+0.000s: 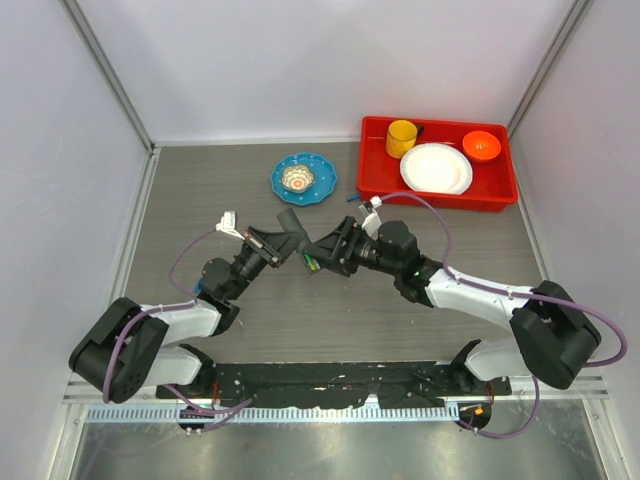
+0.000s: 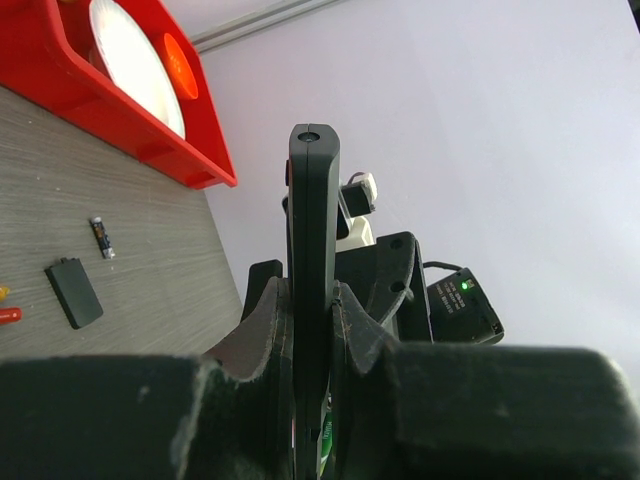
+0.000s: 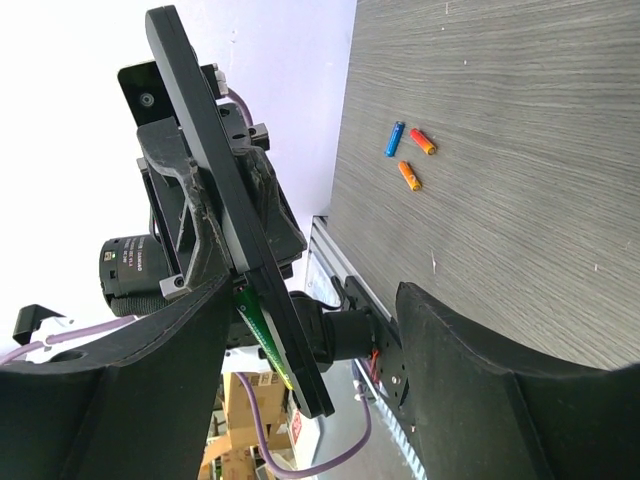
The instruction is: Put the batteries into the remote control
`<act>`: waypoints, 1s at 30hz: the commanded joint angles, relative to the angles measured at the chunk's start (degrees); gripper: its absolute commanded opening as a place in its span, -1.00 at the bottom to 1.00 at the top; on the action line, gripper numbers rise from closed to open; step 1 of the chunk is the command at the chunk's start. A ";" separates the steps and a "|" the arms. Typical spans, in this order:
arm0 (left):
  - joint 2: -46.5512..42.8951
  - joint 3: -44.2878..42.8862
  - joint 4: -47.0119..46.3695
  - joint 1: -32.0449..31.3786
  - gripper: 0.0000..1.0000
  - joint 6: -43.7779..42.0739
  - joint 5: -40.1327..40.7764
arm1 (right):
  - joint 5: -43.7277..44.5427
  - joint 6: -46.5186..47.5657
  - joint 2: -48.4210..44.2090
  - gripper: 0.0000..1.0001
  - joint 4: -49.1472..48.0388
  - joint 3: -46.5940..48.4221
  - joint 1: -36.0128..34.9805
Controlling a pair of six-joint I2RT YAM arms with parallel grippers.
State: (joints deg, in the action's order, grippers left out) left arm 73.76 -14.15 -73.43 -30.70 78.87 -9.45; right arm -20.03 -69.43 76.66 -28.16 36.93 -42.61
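**Remote clamped on edge, batteries loose on the table**

The left gripper (image 2: 312, 305) is closed tight on the remote control (image 2: 313, 210) and holds it edge-on above the table (image 2: 150, 250). The right gripper (image 3: 310, 320) stands wide, one finger on each side of the remote's other end, with one finger well clear of it. Two orange batteries (image 3: 408, 175) lie on the table just beside a blue battery (image 3: 394, 138), apart from both grippers. A flat black piece (image 2: 74, 292) lies nearby.

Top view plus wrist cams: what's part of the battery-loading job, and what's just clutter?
Job: remote control, clamped in left gripper; open right gripper close to it; orange batteries on the table; small flat black piece, probably the cover.
Clutter: red tray with yellow cup, white plate, orange bowl; blue plate with small bowl.
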 commanded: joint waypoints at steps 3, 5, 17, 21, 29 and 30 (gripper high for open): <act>-1.69 -2.63 -15.17 -0.15 -0.99 -0.65 1.63 | -0.53 0.17 0.86 0.41 -0.84 -0.72 -1.07; -1.69 -2.72 -15.17 -0.06 -0.99 -0.65 1.54 | -0.45 0.08 1.03 0.41 -1.10 -0.80 -1.16; -2.04 -2.99 -15.17 -0.06 -1.00 -0.74 1.72 | -0.36 -1.23 1.47 0.36 -3.12 -1.95 -1.42; -2.04 -2.90 -15.17 -0.06 -0.99 -0.65 1.63 | -0.36 -1.41 1.56 0.36 -3.56 -2.12 -1.42; -1.95 -2.90 -15.17 -0.06 -1.00 -0.65 1.63 | -0.62 -1.94 1.91 0.32 -4.80 -2.65 -1.42; -2.04 -2.90 -15.17 -0.15 -1.00 -0.56 1.63 | -0.54 -2.03 2.00 0.31 -4.88 -2.65 -1.42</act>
State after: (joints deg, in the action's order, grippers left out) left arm 73.60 -14.76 -72.47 -30.98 78.63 -9.47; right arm -20.05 -71.40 77.69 -32.60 34.94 -43.55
